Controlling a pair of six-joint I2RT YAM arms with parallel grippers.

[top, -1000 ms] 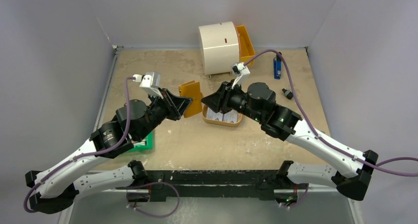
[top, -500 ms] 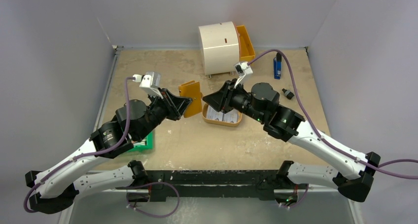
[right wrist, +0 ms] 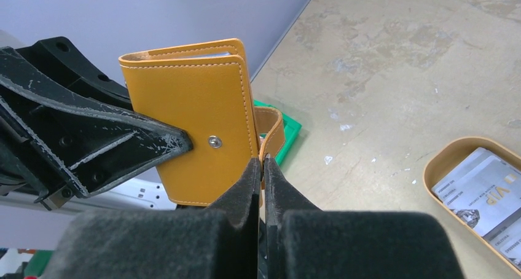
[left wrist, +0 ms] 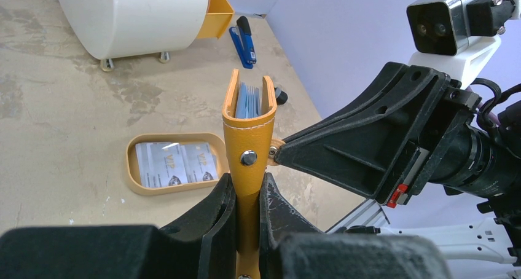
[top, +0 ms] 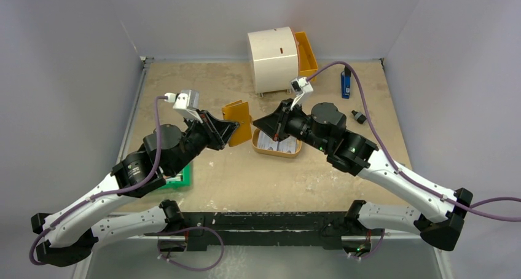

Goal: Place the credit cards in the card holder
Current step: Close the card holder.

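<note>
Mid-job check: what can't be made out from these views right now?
- Right wrist: how much of the strap sits in the right gripper; its own fingers hide it.
- Right wrist: tray and credit cards cut off by the frame edge.
- Left wrist: count of blue sleeves in the card holder; too tightly packed.
- Top: green object, mostly under the left arm.

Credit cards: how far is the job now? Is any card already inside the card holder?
Done: none inserted; both credit cards lie in the oval tray. In hand: left gripper clamps the card holder upright, right gripper pinches its strap. Remaining: open it, then insert each card.
</note>
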